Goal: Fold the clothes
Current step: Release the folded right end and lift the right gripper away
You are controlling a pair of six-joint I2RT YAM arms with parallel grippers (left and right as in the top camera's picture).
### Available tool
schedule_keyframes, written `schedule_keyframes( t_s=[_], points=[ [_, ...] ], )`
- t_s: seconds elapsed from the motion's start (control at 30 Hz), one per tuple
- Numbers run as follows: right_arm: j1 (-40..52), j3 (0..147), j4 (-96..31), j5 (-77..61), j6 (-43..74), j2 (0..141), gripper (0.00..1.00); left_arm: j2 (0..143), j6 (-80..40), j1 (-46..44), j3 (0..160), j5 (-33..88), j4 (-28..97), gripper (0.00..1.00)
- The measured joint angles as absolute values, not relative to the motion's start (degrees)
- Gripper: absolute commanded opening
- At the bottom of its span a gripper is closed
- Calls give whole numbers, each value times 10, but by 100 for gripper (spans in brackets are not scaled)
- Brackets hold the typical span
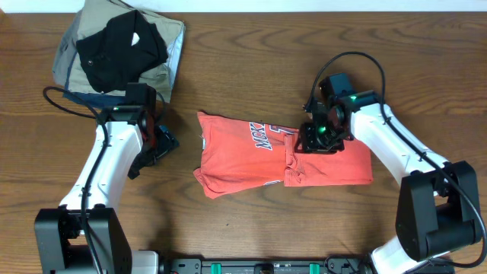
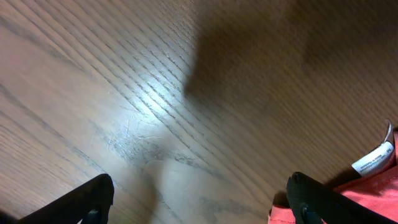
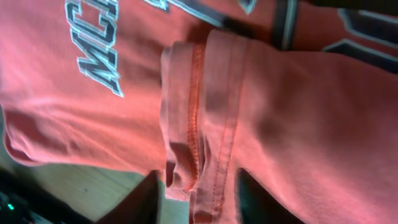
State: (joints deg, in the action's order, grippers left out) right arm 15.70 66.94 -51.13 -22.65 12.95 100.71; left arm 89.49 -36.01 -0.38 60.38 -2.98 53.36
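Right wrist view: T-shirt (image 3: 298, 124) looks soft, light, floppy, so I'd pinch the stitched hem (image 3: 198, 112). Left fingers (image 2: 87, 196) spread wide; right fingers (image 3: 146, 199), partly open.

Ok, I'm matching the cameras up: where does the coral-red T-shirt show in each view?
Overhead: coral-red T-shirt at centre frame, partly folded.
Left wrist: only its edge, beside the white neck tag, bottom right.
Right wrist: it fills most of the frame.
Shared landmark: the wooden table.

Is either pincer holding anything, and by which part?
Left pincer holds nothing. Right pincer straddles the T-shirt at its folded hem; a grip cannot be told.
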Motion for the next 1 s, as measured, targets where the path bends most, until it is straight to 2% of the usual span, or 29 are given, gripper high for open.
schedule_keyframes(
  t_s=[0.13,0.5,0.6,0.7,0.8,1.0],
  points=[
    [161,669,-498,-213,132,1007,9,895,-360,-4,604,-24,534,90],
    [170,669,-431,-168,147,1041,4,895,-360,-4,604,-13,533,90],
    [170,669,-407,-167,153,1072,10,895,-360,-4,604,-13,533,90],
    [170,668,-382,-162,158,1088,23,895,-360,-4,604,-12,532,90],
    [170,669,-374,-157,159,1090,26,895,-360,-4,604,-12,532,90],
    [158,721,-471,-140,154,1087,39,895,-360,-4,604,-12,531,90]
  ],
)
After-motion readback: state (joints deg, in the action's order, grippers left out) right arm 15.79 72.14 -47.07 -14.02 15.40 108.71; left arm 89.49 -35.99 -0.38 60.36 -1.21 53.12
